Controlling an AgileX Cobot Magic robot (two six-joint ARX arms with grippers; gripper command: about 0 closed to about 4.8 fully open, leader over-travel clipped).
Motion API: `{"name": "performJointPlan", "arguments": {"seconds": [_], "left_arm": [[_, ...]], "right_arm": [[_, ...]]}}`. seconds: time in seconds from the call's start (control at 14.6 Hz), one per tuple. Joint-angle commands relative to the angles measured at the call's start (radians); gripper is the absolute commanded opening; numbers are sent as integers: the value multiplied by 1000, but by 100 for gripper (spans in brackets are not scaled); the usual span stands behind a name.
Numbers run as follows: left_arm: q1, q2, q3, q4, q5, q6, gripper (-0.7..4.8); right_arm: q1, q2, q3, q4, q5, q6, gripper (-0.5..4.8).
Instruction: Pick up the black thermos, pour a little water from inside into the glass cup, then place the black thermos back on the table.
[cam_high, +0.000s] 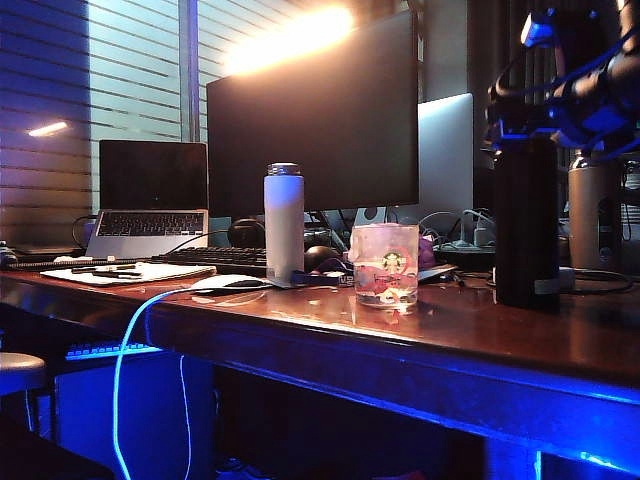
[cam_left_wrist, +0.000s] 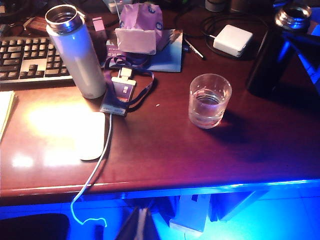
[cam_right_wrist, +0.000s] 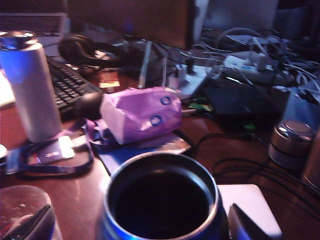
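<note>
Matte black body: the black thermos (cam_high: 526, 222) stood upright on the surface (cam_high: 420, 330), to the right of the glass cup (cam_high: 385, 263) and well apart from it.
Thermos mouth: uncapped; the right wrist view looked straight down into the dark opening, ringed by a steel rim (cam_right_wrist: 162, 197).
Thermos base: a small greyish patch showed on one side of the body just above the surface.
Right hand (cam_high: 565, 95): positioned at the top of the thermos in the exterior view, fingers spread to full width.
Right hand fingers: one dark fingertip (cam_right_wrist: 245, 225) showed on either side of the thermos mouth, flanking it; contact with the wall could not be determined.
Left hand: closed fingertips visible at the bottom edge of the left wrist view; its camera looked down on the surface from above the front edge.
Glass cup: short clear tumbler with a green round logo and red-pink print, upright, holding a small amount of water per the left wrist view (cam_left_wrist: 210, 100).
Cup position: near the front edge, between the white bottle (cam_high: 284, 220) and the thermos.
White bottle: upright with a silver top, beside the keyboard (cam_left_wrist: 30, 57).
Other items: a white mouse (cam_left_wrist: 92, 135), a lanyard badge (cam_left_wrist: 120, 90), a purple pouch (cam_right_wrist: 142, 112), a white power adapter (cam_left_wrist: 232, 40).
</note>
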Motion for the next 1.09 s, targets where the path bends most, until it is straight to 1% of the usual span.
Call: {"name": "performJointPlan", "arguments": {"seconds": [0.07,0.41,0.62,0.75,0.82,0.89,0.96,1.03,1.09], "left_arm": [[0,-3,3,7,5,1,-3],[0,-3,3,7,5,1,-3],[0,-3,3,7,5,1,-3],[0,-3,3,7,5,1,-3],[0,-3,3,7,5,1,-3],[0,-3,3,7,5,1,-3],[0,-3,3,7,5,1,-3],[0,-3,3,7,5,1,-3],[0,-3,3,6,5,1,-3]], "right_arm": [[1,-12,1,6,-10,-11,479],[1,-96,1,-9,4,-32,479],[1,-204,1,-107,4,-50,479],[1,-269,1,-139,3,-53,479],[1,-317,1,-202,8,-53,467],[1,-371,1,-286,31,-53,318],[1,-428,1,-383,39,-53,114],[1,-490,1,-483,55,-53,-1],[1,-552,-4,-558,79,-52,-1]]}}
